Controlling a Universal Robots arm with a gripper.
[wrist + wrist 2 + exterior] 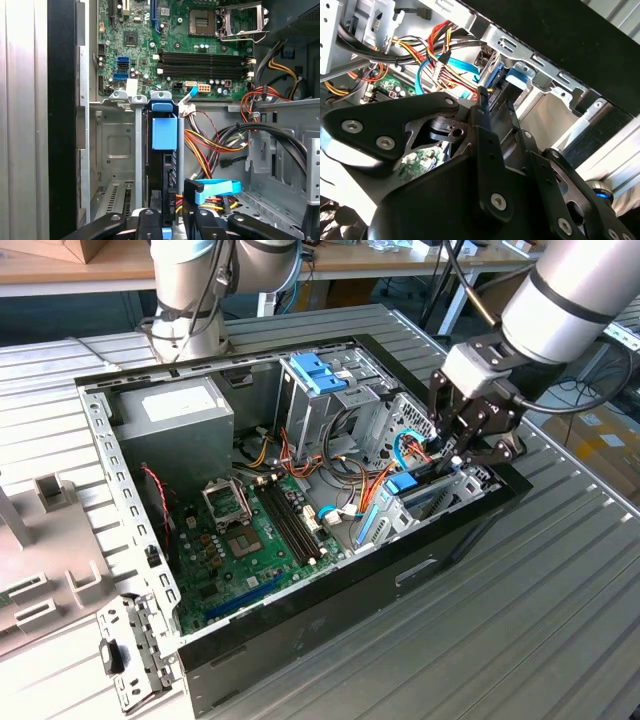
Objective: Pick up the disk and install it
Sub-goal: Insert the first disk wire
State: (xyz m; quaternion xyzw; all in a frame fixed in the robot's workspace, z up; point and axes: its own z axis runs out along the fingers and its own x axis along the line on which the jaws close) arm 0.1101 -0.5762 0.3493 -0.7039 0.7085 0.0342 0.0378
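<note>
Setting: ribbed metal bench (560,590) carried an open computer case (300,610).
Jaws: gripper (162,220) pinched the disk (164,165), standing edge-on in the drive bay (115,145).
Advice: straight, rail-aligned pushing seemed wise; orange-red cables (205,142) lay just beside.

Silver-grey arm (570,295); black screwed gripper (466,443)
</note>
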